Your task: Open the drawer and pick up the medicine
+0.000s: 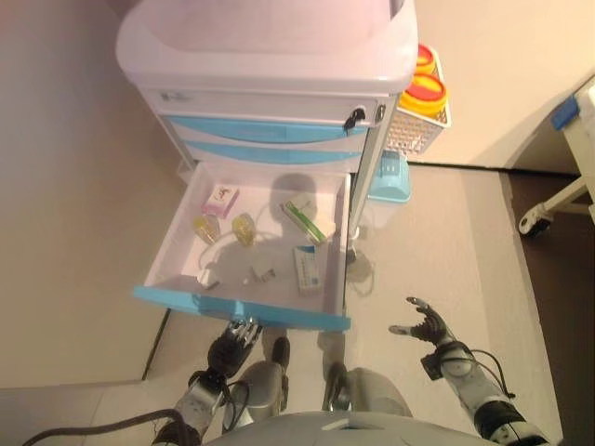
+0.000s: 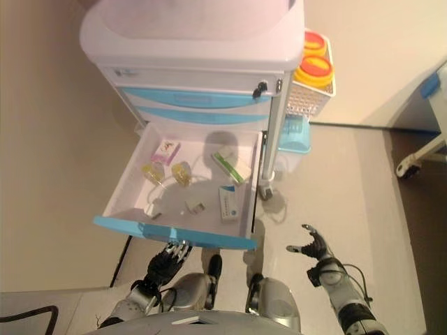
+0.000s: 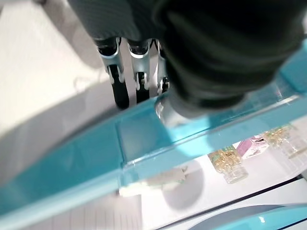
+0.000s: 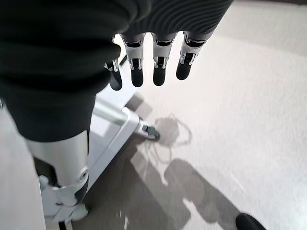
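Blue drawer front [image 1: 240, 308] pulled out — left hand [image 1: 236, 339] beneath, fingers straight, right hand [image 1: 429, 327] spread, empty

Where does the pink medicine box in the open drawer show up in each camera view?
Left eye view: pink box, back left of the drawer.
Right eye view: same spot.
Left wrist view: at the edge, beside the yellow bottles.
Right wrist view: not in it.
Shared landmark: the drawer's blue front.
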{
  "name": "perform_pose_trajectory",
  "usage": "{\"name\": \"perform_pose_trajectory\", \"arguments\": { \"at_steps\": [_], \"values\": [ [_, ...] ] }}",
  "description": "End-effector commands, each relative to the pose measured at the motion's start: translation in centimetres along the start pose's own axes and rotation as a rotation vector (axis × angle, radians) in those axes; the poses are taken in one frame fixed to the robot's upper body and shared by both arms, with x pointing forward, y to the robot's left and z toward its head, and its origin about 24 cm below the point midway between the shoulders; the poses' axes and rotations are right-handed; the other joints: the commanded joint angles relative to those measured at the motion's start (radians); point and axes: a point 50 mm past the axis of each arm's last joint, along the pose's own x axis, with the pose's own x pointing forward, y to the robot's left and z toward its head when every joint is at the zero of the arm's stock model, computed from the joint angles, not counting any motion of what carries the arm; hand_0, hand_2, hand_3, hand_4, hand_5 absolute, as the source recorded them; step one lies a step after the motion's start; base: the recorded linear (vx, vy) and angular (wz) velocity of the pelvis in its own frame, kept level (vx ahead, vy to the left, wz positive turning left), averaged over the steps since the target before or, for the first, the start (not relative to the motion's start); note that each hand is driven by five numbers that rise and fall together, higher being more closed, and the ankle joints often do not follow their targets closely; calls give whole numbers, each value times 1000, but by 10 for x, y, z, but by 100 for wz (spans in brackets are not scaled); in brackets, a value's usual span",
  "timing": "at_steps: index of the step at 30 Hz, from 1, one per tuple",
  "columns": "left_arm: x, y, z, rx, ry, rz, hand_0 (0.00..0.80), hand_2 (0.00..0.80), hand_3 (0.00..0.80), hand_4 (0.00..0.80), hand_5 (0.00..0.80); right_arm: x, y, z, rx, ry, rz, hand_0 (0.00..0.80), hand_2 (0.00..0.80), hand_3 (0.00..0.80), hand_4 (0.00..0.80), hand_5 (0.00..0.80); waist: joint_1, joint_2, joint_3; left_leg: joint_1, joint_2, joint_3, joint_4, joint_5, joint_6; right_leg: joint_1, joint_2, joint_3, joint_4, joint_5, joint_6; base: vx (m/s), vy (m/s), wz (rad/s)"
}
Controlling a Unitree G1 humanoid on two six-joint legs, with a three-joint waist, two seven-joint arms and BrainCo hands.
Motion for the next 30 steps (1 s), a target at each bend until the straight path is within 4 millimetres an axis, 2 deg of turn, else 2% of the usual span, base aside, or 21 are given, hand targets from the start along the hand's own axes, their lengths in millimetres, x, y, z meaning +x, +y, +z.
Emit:
{"name": "perform_pose_trajectory", "arguments": {
  "at_steps": [1, 3, 6, 7, 11, 15, 19, 24, 30],
  "values": [
    [-37, 61, 24, 414, 26, 326, 0, 0, 0, 0, 0, 4, -23, 34, 102, -180, -139, 0, 0, 0, 0, 0, 2, -49, -4, 3, -68, 26, 82, -119, 48, 81, -21, 73, -209, 175, 98, -17, 53, -2],
    [-41, 68, 23, 579, 91, 386, 0, 0, 0, 0, 0, 3, -35, 54, 102, -272, -182, 0, 0, 0, 0, 0, -16, -52, -14, 10, -68, 34, 65, -119, 52, 79, -17, 82, -231, 186, 104, -31, 70, -3],
    [-47, 78, 17, 738, 186, 438, 0, 0, 0, 0, 0, -4, -59, 92, 42, -464, -227, 0, 0, 0, 0, 0, -43, -50, -33, 16, -70, 54, 33, -116, 59, 70, -10, 100, -263, 202, 115, -47, 102, -5],
    [-49, 80, 16, 753, 197, 448, 0, 0, 0, 0, 0, -6, -62, 99, 22, -506, -232, 0, 0, 0, 0, 0, -46, -49, -36, 16, -70, 58, 28, -115, 61, 68, -9, 104, -268, 205, 116, -58, 103, -11],
    [-57, 91, 4, 805, 297, 487, 0, 0, 0, 0, 0, -26, -78, 153, -79, -809, -212, 0, 0, 0, 0, 0, -60, -50, -57, 28, -74, 81, -8, -114, 67, 60, -5, 117, -303, 221, 126, -40, 88, -19],
    [-57, 92, -4, 803, 338, 483, 0, 0, 0, 0, 0, -44, -79, 192, -195, -1009, -133, 0, 0, 0, 0, 0, -53, -54, -74, 36, -78, 94, -27, -118, 69, 59, -10, 116, -322, 229, 133, -24, 77, -10],
    [-55, 88, -10, 808, 355, 459, 0, 0, 0, 0, 0, -49, -72, 219, -301, -1084, -40, 0, 0, 0, 0, 0, -24, -60, -82, 43, -80, 92, -42, -118, 71, 62, -21, 101, -326, 232, 138, -20, 59, 6],
    [-50, 82, -15, 876, 382, 422, 0, 0, 0, 0, 0, -34, -61, 244, -433, -1057, 2, 0, 0, 0, 0, 0, 25, -64, -77, 43, -84, 66, -45, -115, 78, 60, -39, 77, -302, 226, 139, -29, 48, 25],
    [-49, 79, -20, 1016, 454, 356, 0, 0, 0, 0, 0, -16, -52, 263, -554, -1022, -50, 0, 0, 0, 0, 0, 83, -56, -61, 42, -92, 16, -58, -101, 86, 57, -56, 44, -269, 221, 143, -34, 43, 35]
  ]
}}
